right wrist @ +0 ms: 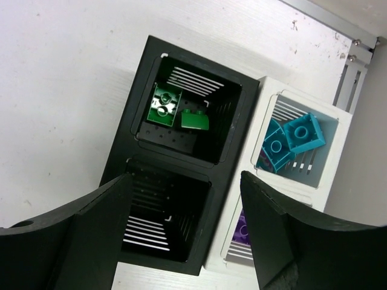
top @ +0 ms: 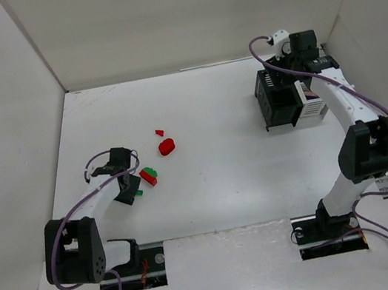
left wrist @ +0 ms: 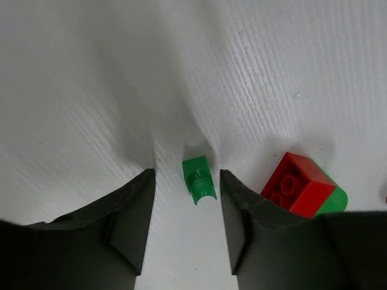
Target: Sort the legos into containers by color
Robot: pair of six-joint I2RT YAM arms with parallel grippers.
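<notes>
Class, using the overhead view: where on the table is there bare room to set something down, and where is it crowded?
Free: the wide table stretch between the loose red brick and the containers. Crowded: around the left hand, beside the red-and-green brick.

The white-and-black left arm [top: 89, 208] folds low at the near left, its black two-finger left gripper [left wrist: 187, 175] pointing down, jaws moderately apart. The white-and-black right arm [top: 349, 106] stretches to the far right; its black right gripper [right wrist: 186, 178] faces down, jaws wide.
</notes>
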